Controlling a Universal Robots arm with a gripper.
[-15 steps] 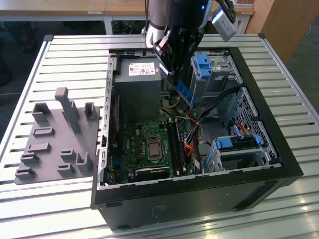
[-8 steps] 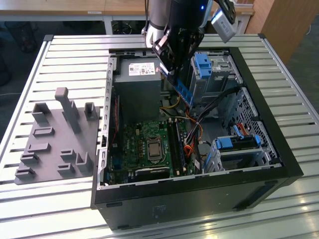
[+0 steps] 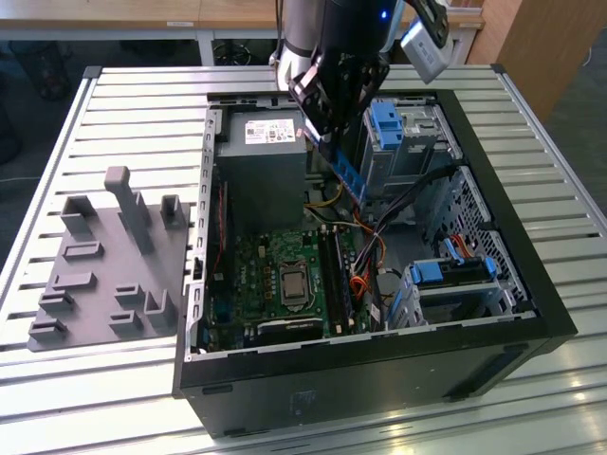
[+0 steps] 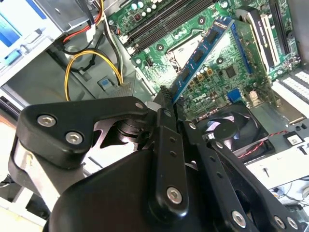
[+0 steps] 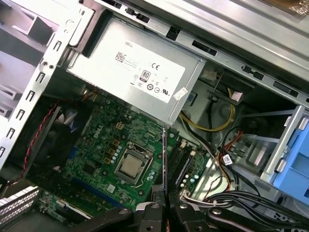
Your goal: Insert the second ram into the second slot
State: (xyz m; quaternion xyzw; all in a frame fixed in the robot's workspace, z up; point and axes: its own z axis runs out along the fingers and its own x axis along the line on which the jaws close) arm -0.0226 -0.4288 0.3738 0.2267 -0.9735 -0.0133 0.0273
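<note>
"Where's the second ram (image 3: 347,177) got to?"

"It's up in the air. The hand (image 3: 327,142) is clenched on one end of it. It hangs slanted over the open case (image 3: 379,355), between the power supply (image 3: 261,166) and the blue drive-bay clip (image 3: 387,123), well apart from the motherboard (image 3: 270,261) below."

"Why hold it by the end?"

"I'd guess that leaves the long contact edge free to meet a slot."

"And the slots?"

"The dark memory slots (image 3: 334,275) lie nearer us, just beside the processor socket (image 3: 289,284), towards the exterior view's right. In the first wrist view the stick (image 5: 165,154) shows edge-on, running roughly along them. That looks like lining up to me. It isn't seated yet."
</note>
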